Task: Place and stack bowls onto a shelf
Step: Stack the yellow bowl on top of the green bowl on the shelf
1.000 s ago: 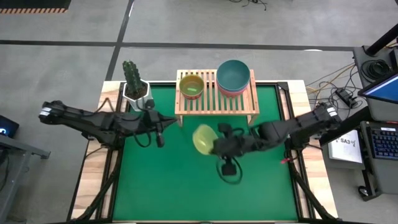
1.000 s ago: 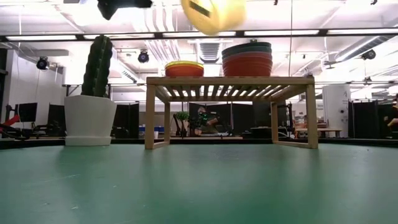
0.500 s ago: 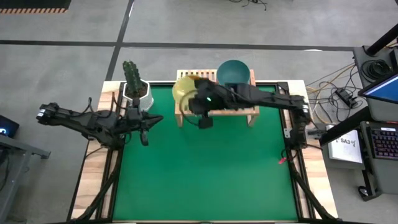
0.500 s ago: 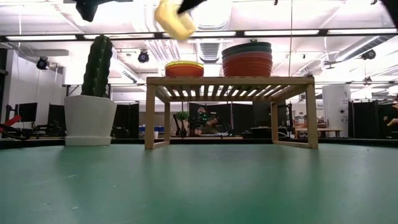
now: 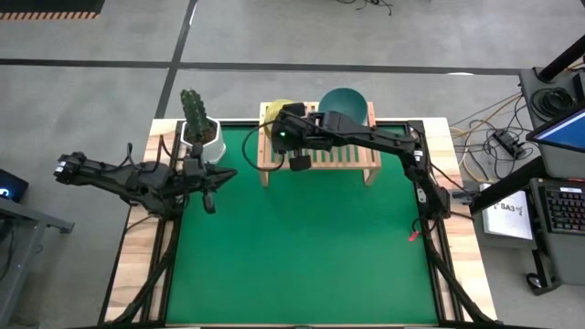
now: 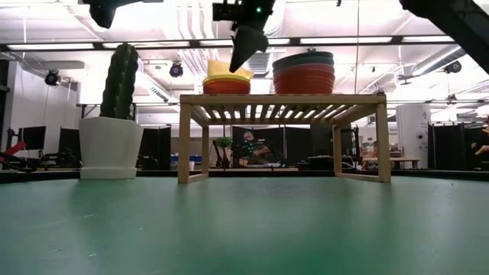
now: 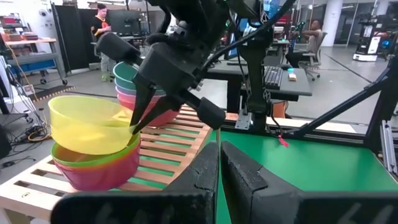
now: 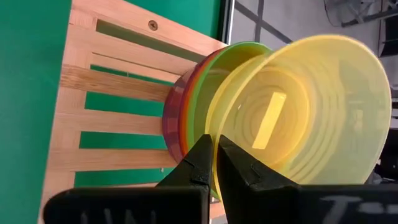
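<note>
My right claw [image 5: 281,128] pinches the yellow bowl's [image 7: 87,123] rim, tilted atop the small stack [image 7: 99,167] on the shelf [image 5: 343,157] by the table's far edge. My left claw [image 5: 222,175] waits shut near the left edge.

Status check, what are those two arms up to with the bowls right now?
Right gripper shut on yellow bowl, lowering it tilted onto small stack on shelf. Left gripper shut, idle beside cactus pot. Nothing in the way.
</note>
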Robot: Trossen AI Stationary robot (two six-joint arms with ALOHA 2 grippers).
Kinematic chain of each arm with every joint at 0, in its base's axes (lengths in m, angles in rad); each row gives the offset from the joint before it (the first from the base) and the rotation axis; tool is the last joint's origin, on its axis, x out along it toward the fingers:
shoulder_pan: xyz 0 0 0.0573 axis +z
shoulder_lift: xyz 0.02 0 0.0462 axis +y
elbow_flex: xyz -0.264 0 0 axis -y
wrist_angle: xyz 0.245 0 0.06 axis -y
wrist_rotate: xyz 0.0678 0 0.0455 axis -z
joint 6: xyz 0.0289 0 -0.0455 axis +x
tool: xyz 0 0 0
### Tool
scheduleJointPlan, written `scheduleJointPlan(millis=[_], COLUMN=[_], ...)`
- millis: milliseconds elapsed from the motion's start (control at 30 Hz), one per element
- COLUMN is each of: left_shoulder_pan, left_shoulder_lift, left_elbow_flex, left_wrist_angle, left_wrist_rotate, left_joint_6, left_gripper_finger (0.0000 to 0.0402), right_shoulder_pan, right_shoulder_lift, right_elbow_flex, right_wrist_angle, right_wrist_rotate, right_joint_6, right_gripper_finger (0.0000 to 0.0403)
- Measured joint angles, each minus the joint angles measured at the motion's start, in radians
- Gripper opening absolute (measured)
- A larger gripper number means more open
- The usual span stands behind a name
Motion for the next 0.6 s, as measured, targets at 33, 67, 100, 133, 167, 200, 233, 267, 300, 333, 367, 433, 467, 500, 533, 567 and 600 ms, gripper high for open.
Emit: scheduleJointPlan(millis=[33, 67, 100, 133, 167, 200, 233, 267, 300, 333, 367, 433, 467, 500, 533, 567, 600], left_shoulder_pan=[0.000, 0.000, 0.000, 0.000, 0.000, 0.000, 0.000, 0.000, 0.000, 0.000, 0.000, 0.000, 0.000, 0.000, 0.000, 0.000, 0.000], left_shoulder_lift=[0.001, 0.002, 0.005, 0.006, 0.007, 0.009, 0.010, 0.011, 0.011, 0.012, 0.012, 0.012, 0.011, 0.012, 0.012, 0.012, 0.012], left_elbow_flex=[0.000, 0.000, 0.000, 0.000, 0.000, 0.000, 0.000, 0.000, 0.000, 0.000, 0.000, 0.000, 0.000, 0.000, 0.000, 0.000, 0.000], left_wrist_angle=[-0.001, -0.002, 0.000, 0.000, 0.000, 0.000, 0.000, 0.000, 0.000, 0.000, 0.000, 0.000, 0.000, 0.000, 0.000, 0.000, 0.000], left_wrist_rotate=[0.000, 0.000, 0.000, 0.000, 0.000, 0.000, 0.000, 0.000, 0.000, 0.000, 0.000, 0.000, 0.000, 0.000, 0.000, 0.000, 0.000], left_joint_6=[0.002, 0.005, 0.007, 0.008, 0.010, 0.012, 0.013, 0.014, 0.014, 0.014, 0.014, 0.014, 0.014, 0.014, 0.014, 0.014, 0.014], left_gripper_finger=[0.0000, 0.0000, 0.0000, 0.0000, 0.0000, 0.0000, 0.0000, 0.0000, 0.0000, 0.0000, 0.0000, 0.0000, 0.0000, 0.0000, 0.0000, 0.0000, 0.0000], right_shoulder_pan=[-0.001, -0.001, -0.002, -0.002, -0.002, -0.002, -0.002, -0.002, -0.003, -0.004, -0.005, -0.005, -0.006, -0.006, -0.006, -0.006, -0.006], right_shoulder_lift=[0.001, 0.001, 0.001, 0.001, 0.001, 0.001, 0.001, 0.001, 0.001, 0.001, 0.000, 0.000, 0.000, 0.000, 0.000, 0.000, -0.001], right_elbow_flex=[0.000, 0.000, 0.000, 0.000, 0.000, 0.000, 0.000, 0.000, 0.000, 0.000, 0.000, 0.000, 0.000, 0.001, 0.003, 0.006, 0.010], right_wrist_angle=[0.000, 0.000, 0.000, 0.001, 0.001, 0.001, 0.001, 0.001, 0.001, 0.001, 0.001, 0.001, 0.002, 0.005, 0.006, 0.006, 0.007], right_wrist_rotate=[0.000, 0.000, 0.000, 0.000, -0.001, -0.003, -0.007, -0.008, -0.008, -0.008, -0.008, -0.007, -0.008, -0.007, -0.007, -0.007, -0.007], right_joint_6=[0.000, 0.000, -0.001, 0.000, 0.001, 0.001, 0.001, 0.002, 0.007, 0.013, 0.018, 0.027, 0.027, 0.028, 0.030, 0.036, 0.041], right_gripper_finger=[0.0009, 0.0009, 0.0009, 0.0009, 0.0010, 0.0012, 0.0015, 0.0019, 0.0025, 0.0033, 0.0042, 0.0061, 0.0071, 0.0081, 0.0089, 0.0098, 0.0105])
